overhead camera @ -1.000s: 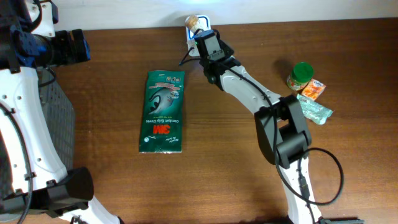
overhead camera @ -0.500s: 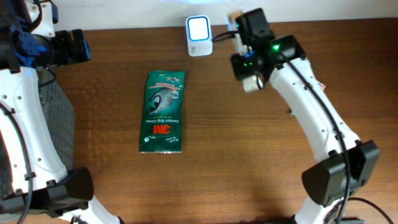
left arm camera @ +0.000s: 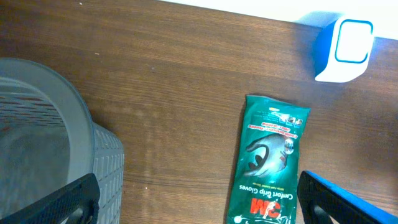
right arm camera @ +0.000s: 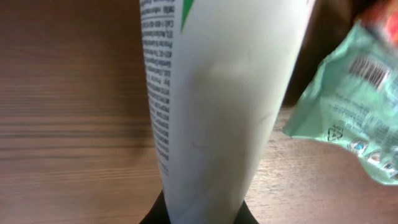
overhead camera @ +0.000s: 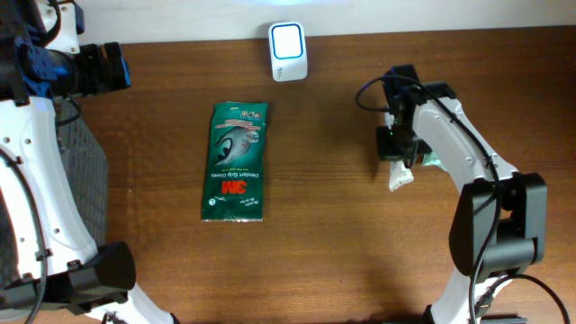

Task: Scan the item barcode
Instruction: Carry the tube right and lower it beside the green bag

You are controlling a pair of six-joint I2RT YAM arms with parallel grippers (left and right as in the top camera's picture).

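White tube (right arm camera: pixel 217 93) clenched in right hand (overhead camera: pixel 397 151), low over table (overhead camera: pixel 324 225), left hand (overhead camera: pixel 112 67) spread wide

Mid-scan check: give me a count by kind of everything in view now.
Packets: 2 (green glove pack, pale green sachet)
Tubes: 1 (white tube)
Scanner: 1
Basket: 1
Total: 5, not counting a red blur beyond the sachet.

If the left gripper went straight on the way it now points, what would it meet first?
Most likely the bare table, between the grey basket and the green glove pack; the open left gripper has nothing nearer in its line, though depth is unclear.
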